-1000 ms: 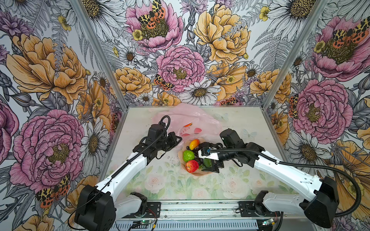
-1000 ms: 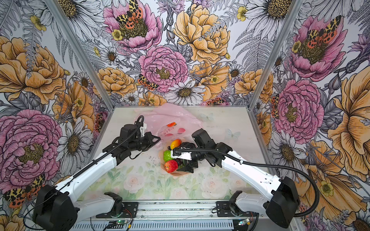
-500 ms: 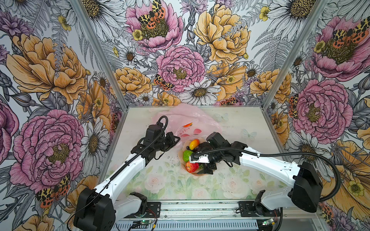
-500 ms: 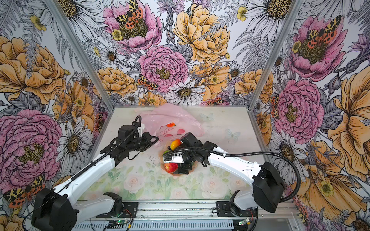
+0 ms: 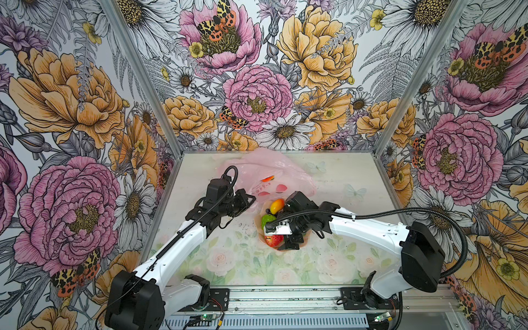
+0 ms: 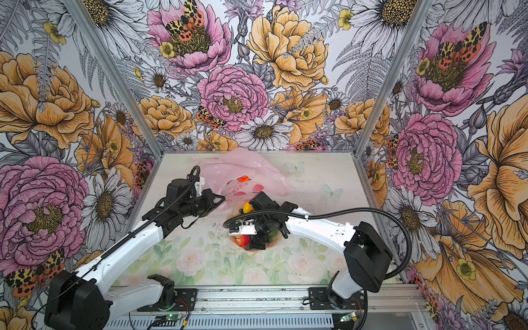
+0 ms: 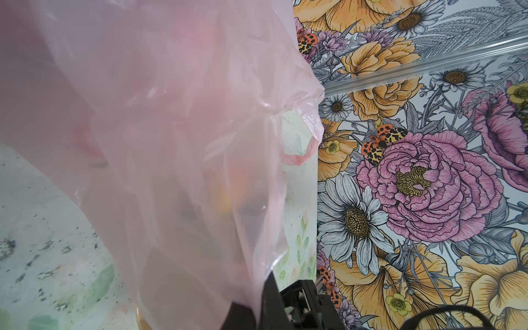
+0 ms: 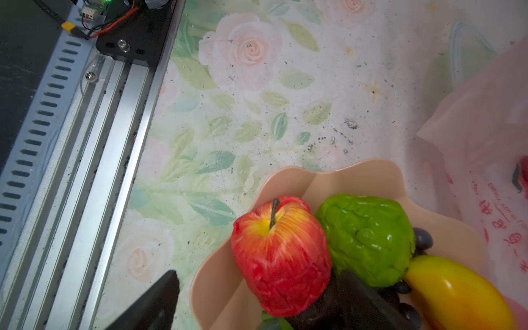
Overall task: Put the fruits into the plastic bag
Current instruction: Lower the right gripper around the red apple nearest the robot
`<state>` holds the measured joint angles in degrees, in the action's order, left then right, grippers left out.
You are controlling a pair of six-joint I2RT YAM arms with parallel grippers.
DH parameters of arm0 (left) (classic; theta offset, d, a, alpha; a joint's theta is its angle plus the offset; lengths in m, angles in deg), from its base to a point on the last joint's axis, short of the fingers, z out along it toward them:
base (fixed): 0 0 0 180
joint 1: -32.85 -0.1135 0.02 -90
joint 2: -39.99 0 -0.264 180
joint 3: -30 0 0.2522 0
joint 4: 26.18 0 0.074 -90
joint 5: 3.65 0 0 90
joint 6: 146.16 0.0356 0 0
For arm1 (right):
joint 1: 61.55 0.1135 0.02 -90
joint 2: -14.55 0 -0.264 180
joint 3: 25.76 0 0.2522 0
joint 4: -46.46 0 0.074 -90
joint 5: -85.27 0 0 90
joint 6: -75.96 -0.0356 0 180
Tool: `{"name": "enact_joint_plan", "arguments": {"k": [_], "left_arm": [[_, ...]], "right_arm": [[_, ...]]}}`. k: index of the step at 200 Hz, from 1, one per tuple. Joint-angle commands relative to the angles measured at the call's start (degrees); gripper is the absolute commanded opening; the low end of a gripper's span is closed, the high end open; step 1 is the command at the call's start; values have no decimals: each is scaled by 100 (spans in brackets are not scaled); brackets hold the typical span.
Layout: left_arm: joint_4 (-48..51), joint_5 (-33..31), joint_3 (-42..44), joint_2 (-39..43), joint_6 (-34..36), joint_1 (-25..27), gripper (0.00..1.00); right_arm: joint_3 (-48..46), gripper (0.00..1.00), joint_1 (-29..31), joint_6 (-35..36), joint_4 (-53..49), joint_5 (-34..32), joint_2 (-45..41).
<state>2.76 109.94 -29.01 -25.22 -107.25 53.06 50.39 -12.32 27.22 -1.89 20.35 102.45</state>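
- The thin, crinkly, translucent pale-pink plastic bag (image 5: 275,168) is lying toward the back of the flower-printed table (image 5: 228,263), just behind the rigid peach-pink scalloped bowl (image 8: 328,174).
- The left gripper (image 5: 251,198) is pinching the bag's near edge with its jaws fully together. In the left wrist view the film is draping from the fingers.
- The right gripper (image 8: 258,274) is standing wide apart over the bowl and gripping nothing. One finger is sitting outside the bowl wall and the other is reaching in among the fruits.
- The glossy red apple (image 8: 280,257) is lying between those fingers, touching the bumpy green fruit (image 8: 365,237). The smooth orange-yellow mango (image 8: 457,291) and the dark grapes (image 8: 423,238) are crowding in beside it.
- Judgement: the fruits are probably light, firm and slick, so taking the apple across its broad middle looks safest. The bowl wall is standing in the outer finger's path.
- Judgement: the bag is limp and is offering no support of its own. Its mouth is likely depending on the pinch.
- Red characters (image 8: 497,217) are showing on the bag beside flat red fruit shapes. They are too small and skewed to read.
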Motion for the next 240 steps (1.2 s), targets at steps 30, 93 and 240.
{"name": "enact_joint_plan", "arguments": {"k": [30,93,240], "left_arm": [[11,130,97,168,10,-88,0],[99,162,148,307,29,-213,0],[111,194,197,358,20,-288,0]], "right_arm": [[280,89,99,93,-27,-150,253],[369,89,152,97,-22,-186,546],[441,86,265,102,-22,-301,894]]}}
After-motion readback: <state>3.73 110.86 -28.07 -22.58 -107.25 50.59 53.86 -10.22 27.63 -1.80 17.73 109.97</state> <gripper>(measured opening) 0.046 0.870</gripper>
